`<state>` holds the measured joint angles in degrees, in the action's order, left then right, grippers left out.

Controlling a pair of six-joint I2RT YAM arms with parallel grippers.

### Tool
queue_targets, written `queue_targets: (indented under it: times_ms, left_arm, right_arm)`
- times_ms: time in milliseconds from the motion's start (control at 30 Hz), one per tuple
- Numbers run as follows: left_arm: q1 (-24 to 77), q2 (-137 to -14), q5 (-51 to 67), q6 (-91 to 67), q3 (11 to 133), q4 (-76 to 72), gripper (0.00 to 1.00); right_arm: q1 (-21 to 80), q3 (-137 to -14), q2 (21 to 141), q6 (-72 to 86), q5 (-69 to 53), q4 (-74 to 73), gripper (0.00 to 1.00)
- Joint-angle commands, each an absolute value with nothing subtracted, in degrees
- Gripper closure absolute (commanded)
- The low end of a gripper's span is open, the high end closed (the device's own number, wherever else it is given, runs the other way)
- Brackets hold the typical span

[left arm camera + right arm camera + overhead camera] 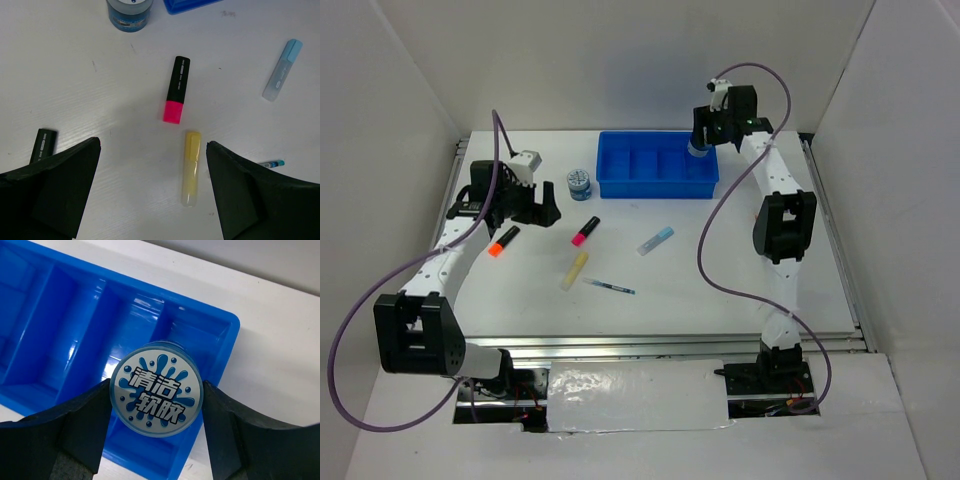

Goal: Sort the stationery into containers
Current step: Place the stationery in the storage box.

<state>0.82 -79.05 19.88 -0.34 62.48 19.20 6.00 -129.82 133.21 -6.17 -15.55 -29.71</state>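
Right gripper clamps a jar over the tray at the far edge; left gripper stands wide open near the left edge.

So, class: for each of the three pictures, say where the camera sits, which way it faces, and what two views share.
Top external: above and behind the robot, looking down on the table; left tool and right tool show.
Left wrist: low over the table, facing down at the pink highlighter; its open fingers show.
Right wrist: above the blue tray, facing down; its fingers clamp a round jar.
Shared: top and left wrist both show that highlighter.
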Motion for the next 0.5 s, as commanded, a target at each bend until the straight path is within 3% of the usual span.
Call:
queue_targets:
  times_ms: [0,467]
  left_arm:
    - [0.5,-80.3,22.1,-1.9,62.7,16.9,0.01]
    - [0.4,-82.5,21.7,-1.5,63.0,17.1,0.01]
  right_arm:
    - [5.8,-133.8,132.8,-5.5,-15.0,-23.9,0.85]
    - [6.8,-136.8,139.9,-6.0,-11.8,-19.6,0.84]
